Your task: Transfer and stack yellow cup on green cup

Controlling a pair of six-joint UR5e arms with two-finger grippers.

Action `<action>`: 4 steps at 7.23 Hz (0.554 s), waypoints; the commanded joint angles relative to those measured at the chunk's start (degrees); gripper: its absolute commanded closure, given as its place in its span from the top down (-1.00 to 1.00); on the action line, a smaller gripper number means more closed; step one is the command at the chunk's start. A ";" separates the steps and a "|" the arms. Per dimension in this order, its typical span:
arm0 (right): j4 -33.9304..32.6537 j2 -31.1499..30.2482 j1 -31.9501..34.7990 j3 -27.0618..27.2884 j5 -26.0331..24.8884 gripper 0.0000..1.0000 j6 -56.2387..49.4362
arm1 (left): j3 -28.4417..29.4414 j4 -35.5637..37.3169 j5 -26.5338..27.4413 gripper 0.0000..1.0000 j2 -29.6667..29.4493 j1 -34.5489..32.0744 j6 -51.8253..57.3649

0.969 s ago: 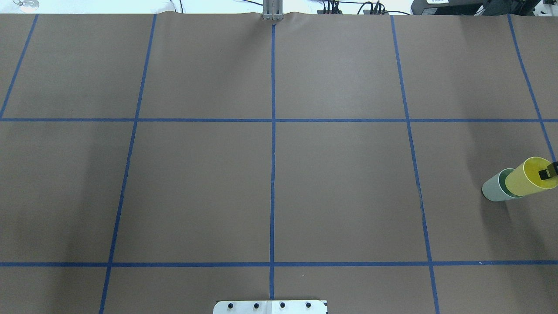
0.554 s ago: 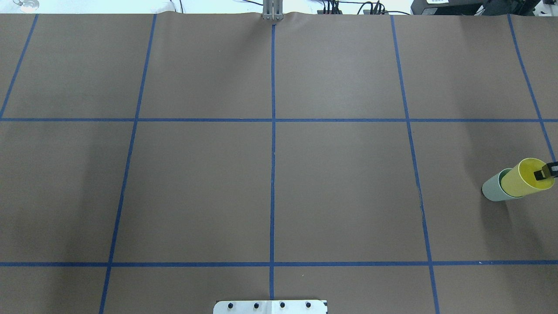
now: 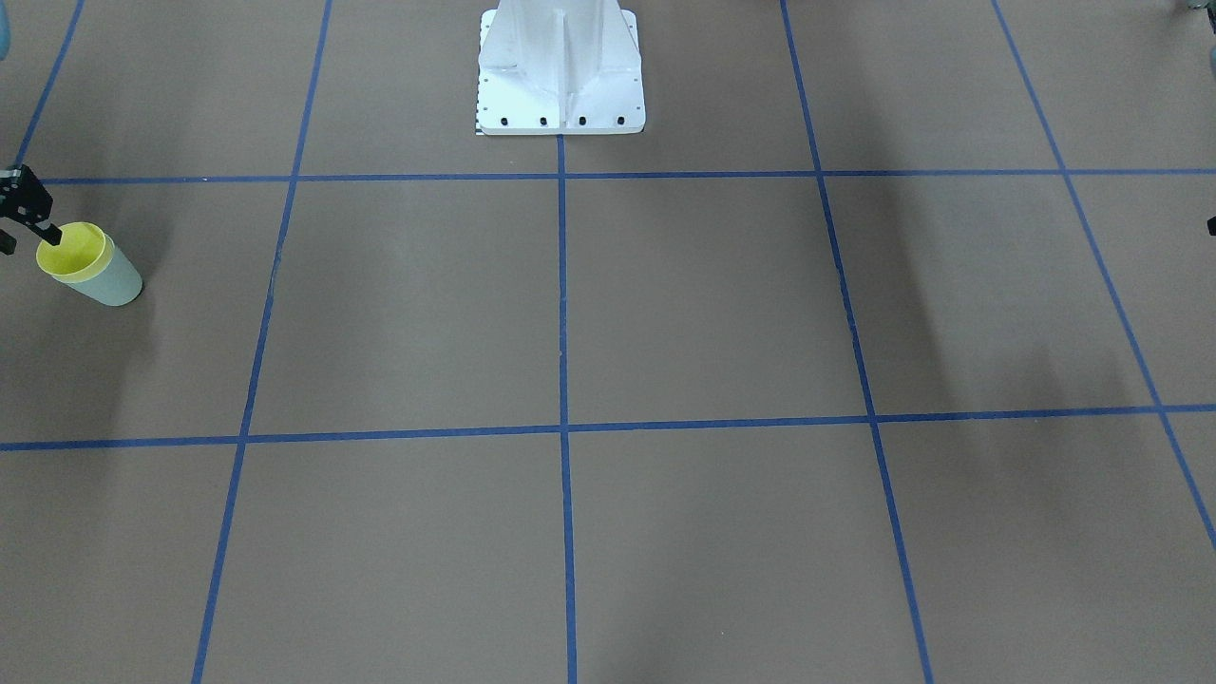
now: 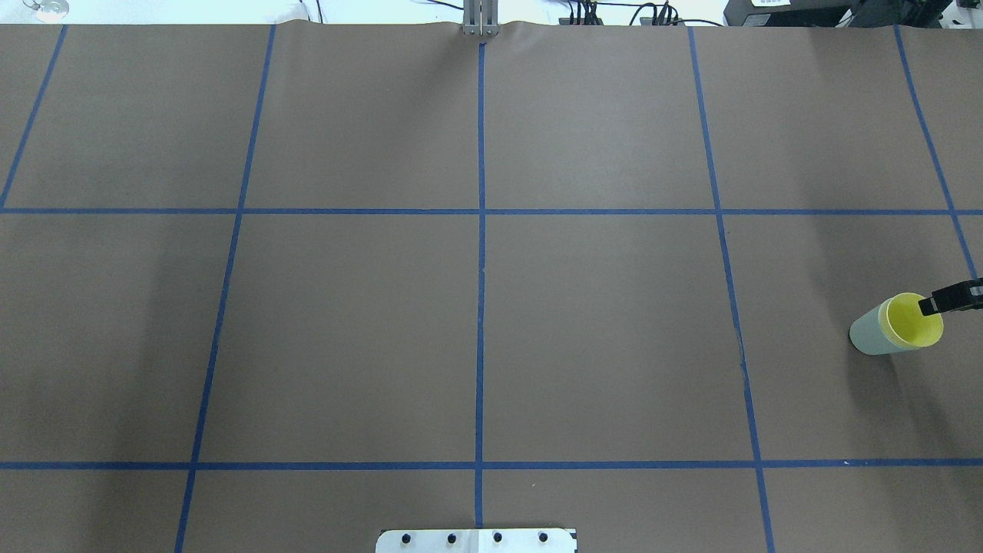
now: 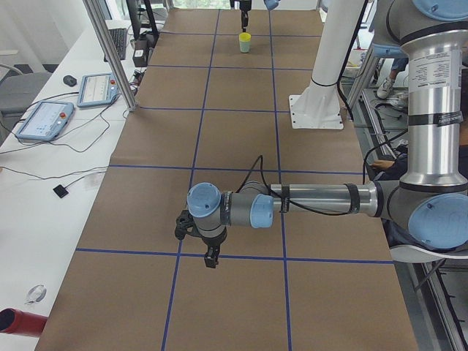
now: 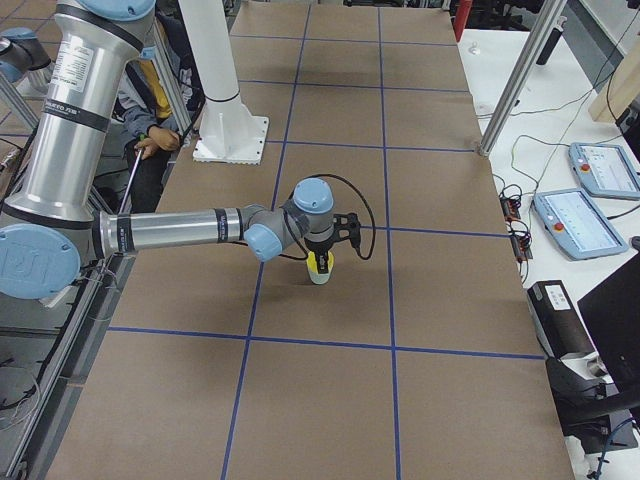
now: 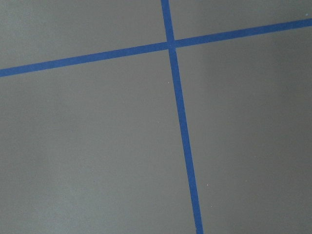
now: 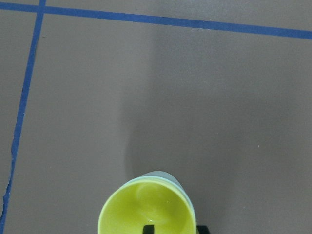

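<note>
At three o'clock on the table, the yellow cup (image 4: 911, 320), light and slick, sits nested in the green cup (image 4: 866, 335), the right gripper (image 4: 943, 302) opening at its rim.

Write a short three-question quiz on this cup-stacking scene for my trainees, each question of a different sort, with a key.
1. True or false: the yellow cup sits nested inside the green cup.
2. Which gripper is at the yellow cup's rim? A) left B) right
3. Fill in: the table is marked with ____ tape lines.

Key: 1 true. 2 B, the right gripper. 3 blue.
</note>
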 commanded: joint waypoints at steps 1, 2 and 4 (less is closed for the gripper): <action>-3.62 1.37 3.65 -0.61 0.41 1.00 -1.90 | 0.05 -0.07 0.09 1.00 0.00 0.00 -0.17; -8.78 2.68 6.99 -0.61 0.59 1.00 -7.40 | 0.05 -0.07 0.09 1.00 0.00 0.00 -0.26; -27.45 7.41 18.38 -0.61 0.95 1.00 -29.58 | 0.05 0.02 0.00 1.00 0.00 0.09 -0.35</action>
